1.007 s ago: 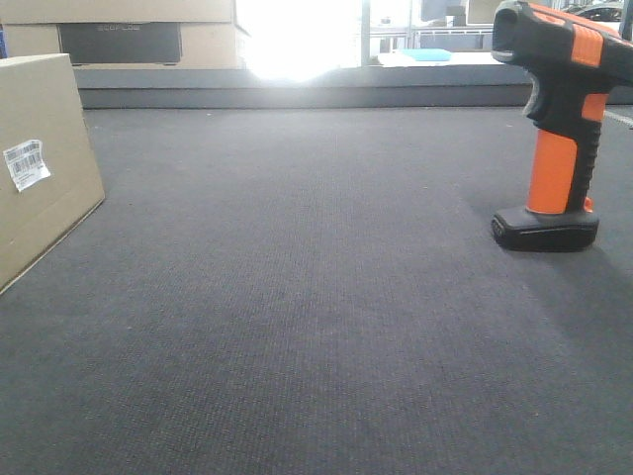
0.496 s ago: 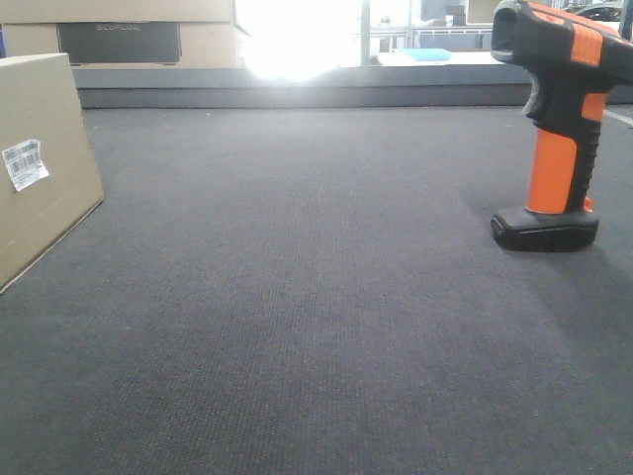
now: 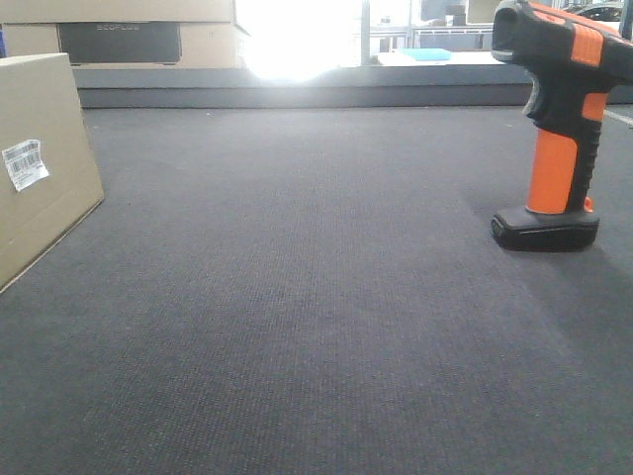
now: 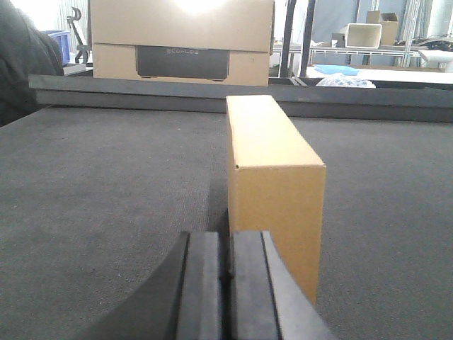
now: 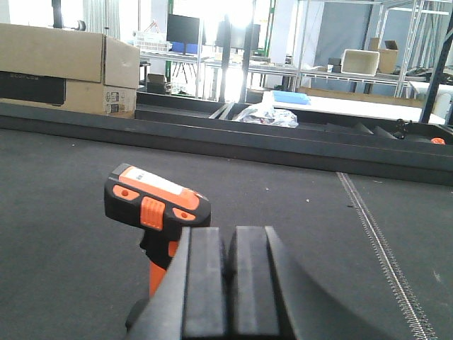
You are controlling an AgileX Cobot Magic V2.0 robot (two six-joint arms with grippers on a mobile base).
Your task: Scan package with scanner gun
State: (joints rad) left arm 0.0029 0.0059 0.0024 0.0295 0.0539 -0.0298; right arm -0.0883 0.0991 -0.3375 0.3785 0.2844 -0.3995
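1. The scanner gun [image 3: 556,124] stands upright on its black base on the dark mat [image 3: 316,327], and the cardboard package [image 3: 40,163] rests on the same mat well apart from it, at the opposite side of the front view. Neither is held.

2. The left gripper [image 4: 228,287] has its pads pressed together with nothing between them. The package [image 4: 272,180] sits just ahead of it and slightly to its right, narrow end toward the fingertips.

3. The right gripper [image 5: 228,283] is likewise closed on nothing. The scanner gun [image 5: 157,212] stands just ahead of it and to its left, with its head pointing further left.

4. This layout fits two stages: the gun standing ready for pickup with the package waiting, or the gun set back down after a scan. The pictures do not settle which, so I name no move.

5. Judgement on any grasp of the gun: the right gripper would have to part its pads, since shut fingers cannot take the handle. The orange grip [image 3: 552,170] below the trigger looks the likeliest place to hold.

6. Look of the gun: black body, orange handle and orange top panels, a wide flat black foot that keeps it standing.

7. Look of the package: plain tan carton, sharp edges, with a white barcode label [image 3: 25,163] on the face turned toward the front camera and slightly tilted. That label is what a scan would need to meet.
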